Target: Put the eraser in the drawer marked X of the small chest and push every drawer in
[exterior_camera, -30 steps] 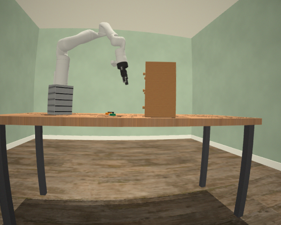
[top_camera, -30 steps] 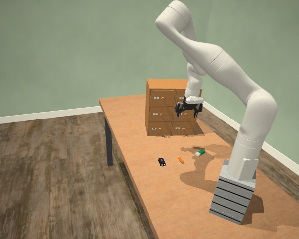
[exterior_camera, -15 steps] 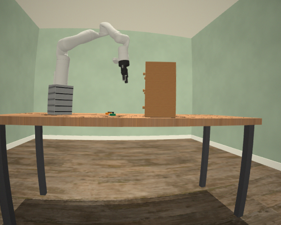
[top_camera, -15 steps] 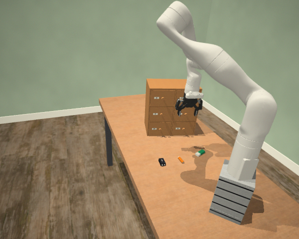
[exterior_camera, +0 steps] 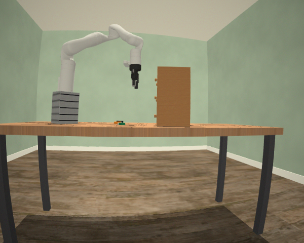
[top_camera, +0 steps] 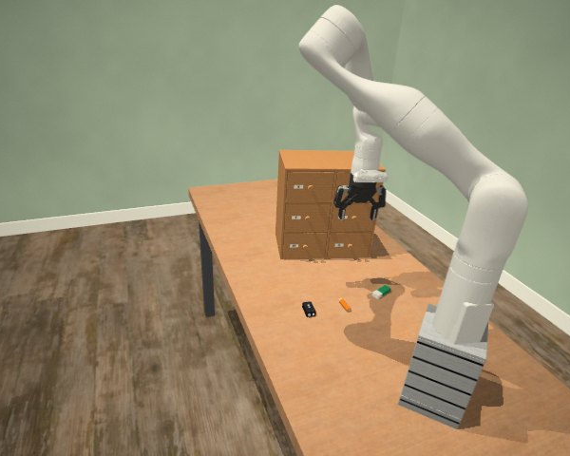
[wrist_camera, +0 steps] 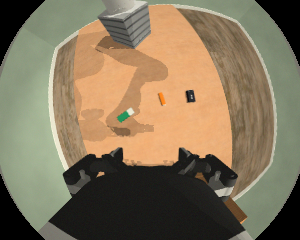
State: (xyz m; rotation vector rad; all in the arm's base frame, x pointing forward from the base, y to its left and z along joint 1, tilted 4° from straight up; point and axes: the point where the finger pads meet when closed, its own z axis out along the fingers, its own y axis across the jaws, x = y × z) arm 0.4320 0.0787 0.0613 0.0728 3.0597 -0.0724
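Note:
The small wooden chest (top_camera: 324,206) stands at the far end of the table, with two columns of three drawers, all pushed in; I cannot read which one carries the X. It also shows in the side view (exterior_camera: 173,96). The green and white eraser (top_camera: 381,292) lies flat on the table in front of the chest, and shows in the wrist view (wrist_camera: 126,116). My gripper (top_camera: 359,214) (exterior_camera: 135,86) is open and empty. It points straight down, high above the table and a short way in front of the chest's right column.
An orange cylinder (top_camera: 345,304) and a small black object (top_camera: 309,309) lie left of the eraser. The arm's grey base block (top_camera: 445,375) stands at the near right. The table's left edge runs close by the black object.

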